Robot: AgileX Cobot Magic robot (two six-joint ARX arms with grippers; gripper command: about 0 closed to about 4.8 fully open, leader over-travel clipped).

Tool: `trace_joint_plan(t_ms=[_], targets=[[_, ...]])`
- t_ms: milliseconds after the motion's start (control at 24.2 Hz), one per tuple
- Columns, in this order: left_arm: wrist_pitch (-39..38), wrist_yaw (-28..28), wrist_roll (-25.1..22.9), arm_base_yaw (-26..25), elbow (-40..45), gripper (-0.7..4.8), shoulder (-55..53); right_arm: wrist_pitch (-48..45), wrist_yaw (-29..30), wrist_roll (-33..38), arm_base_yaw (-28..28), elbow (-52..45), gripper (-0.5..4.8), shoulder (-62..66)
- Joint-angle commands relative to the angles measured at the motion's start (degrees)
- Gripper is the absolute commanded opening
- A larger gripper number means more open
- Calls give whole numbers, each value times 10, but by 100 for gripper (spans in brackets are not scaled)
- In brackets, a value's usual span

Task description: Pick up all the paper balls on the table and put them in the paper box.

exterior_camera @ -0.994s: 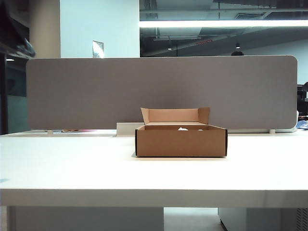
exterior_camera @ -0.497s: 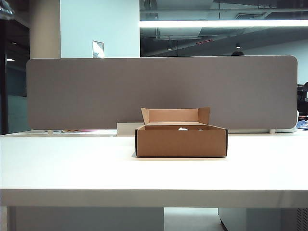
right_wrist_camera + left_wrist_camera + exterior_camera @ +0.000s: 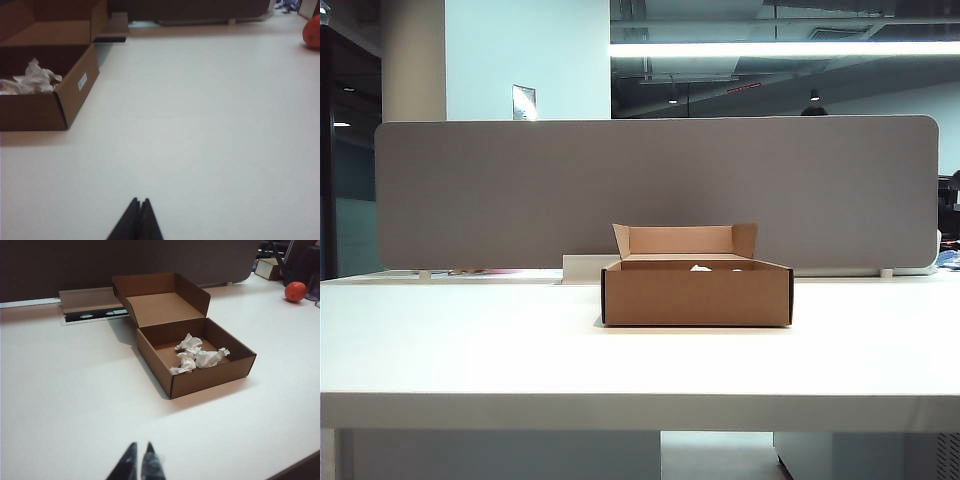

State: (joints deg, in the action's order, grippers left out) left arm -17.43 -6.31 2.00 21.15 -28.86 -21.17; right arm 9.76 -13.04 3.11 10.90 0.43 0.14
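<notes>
The brown paper box (image 3: 696, 293) stands open on the white table (image 3: 470, 350), its back flap upright. Crumpled white paper balls (image 3: 197, 356) lie clustered inside it, against the wall nearest the camera; one tip of paper (image 3: 700, 267) shows over the rim. In the left wrist view my left gripper (image 3: 141, 445) is shut and empty, hanging over bare table well short of the box (image 3: 210, 377). In the right wrist view my right gripper (image 3: 139, 200) is shut and empty too, beside the box (image 3: 75, 90) with the paper balls (image 3: 32, 80) in it. No paper lies loose on the table.
A grey divider panel (image 3: 650, 190) closes off the back of the table. An open cable tray (image 3: 92, 307) sits behind the box. An orange ball (image 3: 295, 291) and a small carton (image 3: 267, 267) lie at the far right.
In the exterior view the dark arm part at the upper left edge has drawn up and almost out of frame. The box and the paper in it have not moved.
</notes>
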Motion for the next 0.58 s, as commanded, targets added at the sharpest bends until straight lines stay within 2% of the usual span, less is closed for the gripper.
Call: trace_joint_plan(t_ms=[41, 414, 580], targets=[[-3, 1, -6, 1, -2, 16, 0, -22, -9, -5, 0, -2, -6, 0], [0, 4, -15, 1, -1, 15, 0, -9, -10, -4, 1, -4, -5, 0], [41, 42, -3, 1, 23, 15, 0, -9, -10, -4, 1, -4, -5, 0]])
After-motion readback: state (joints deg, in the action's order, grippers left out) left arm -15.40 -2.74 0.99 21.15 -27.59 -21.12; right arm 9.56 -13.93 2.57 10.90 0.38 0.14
